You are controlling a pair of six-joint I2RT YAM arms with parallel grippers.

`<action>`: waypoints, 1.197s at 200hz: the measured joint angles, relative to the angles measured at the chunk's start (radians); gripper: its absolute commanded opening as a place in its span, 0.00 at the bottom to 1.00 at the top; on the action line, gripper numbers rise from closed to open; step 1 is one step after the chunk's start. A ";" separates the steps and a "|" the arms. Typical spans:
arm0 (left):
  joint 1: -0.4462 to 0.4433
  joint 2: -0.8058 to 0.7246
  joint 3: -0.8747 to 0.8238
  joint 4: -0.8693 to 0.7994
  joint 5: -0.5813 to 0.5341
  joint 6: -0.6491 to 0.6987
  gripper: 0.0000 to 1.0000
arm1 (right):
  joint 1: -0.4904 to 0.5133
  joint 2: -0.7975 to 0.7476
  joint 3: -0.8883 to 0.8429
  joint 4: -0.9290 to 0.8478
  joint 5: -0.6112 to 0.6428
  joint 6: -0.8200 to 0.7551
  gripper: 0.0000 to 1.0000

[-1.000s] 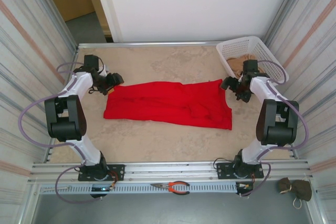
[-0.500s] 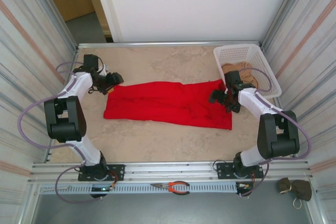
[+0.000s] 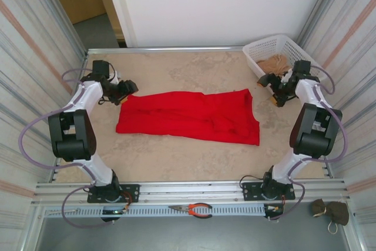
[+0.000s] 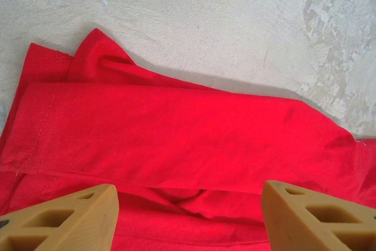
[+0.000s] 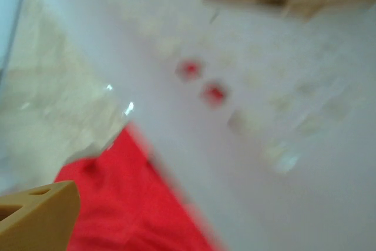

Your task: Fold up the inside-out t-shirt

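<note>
Sandy tabletop (image 3: 176,157): t-shirt (image 3: 188,116) runs left-right; my left gripper (image 3: 126,93), spread, over its left end; right gripper (image 3: 268,90), spread, by basket (image 3: 249,58).

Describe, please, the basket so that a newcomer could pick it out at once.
Start at the beige table, with the red t-shirt spread across its middle. In the far right corner, beside the right gripper, sits the white plastic lattice basket; it alone holds a tan-brown garment.

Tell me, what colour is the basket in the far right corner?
White. The basket shows best in the top external view.
</note>
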 measured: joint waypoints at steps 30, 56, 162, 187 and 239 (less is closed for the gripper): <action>0.000 -0.003 0.000 0.000 0.003 0.000 0.66 | 0.047 -0.032 -0.142 0.014 -0.137 -0.010 0.93; 0.000 -0.011 0.000 0.001 0.003 -0.001 0.66 | 0.055 -0.121 -0.272 0.047 -0.163 -0.008 0.92; 0.000 -0.018 -0.002 0.008 0.003 0.000 0.66 | 0.314 -0.455 -0.359 0.052 0.343 -0.100 0.95; 0.000 -0.018 -0.002 0.008 0.003 -0.001 0.66 | 0.374 -0.416 -0.358 0.039 0.444 -0.119 0.96; -0.001 -0.018 -0.002 0.008 0.003 0.000 0.66 | 0.488 -0.256 -0.346 0.026 0.624 -0.119 1.00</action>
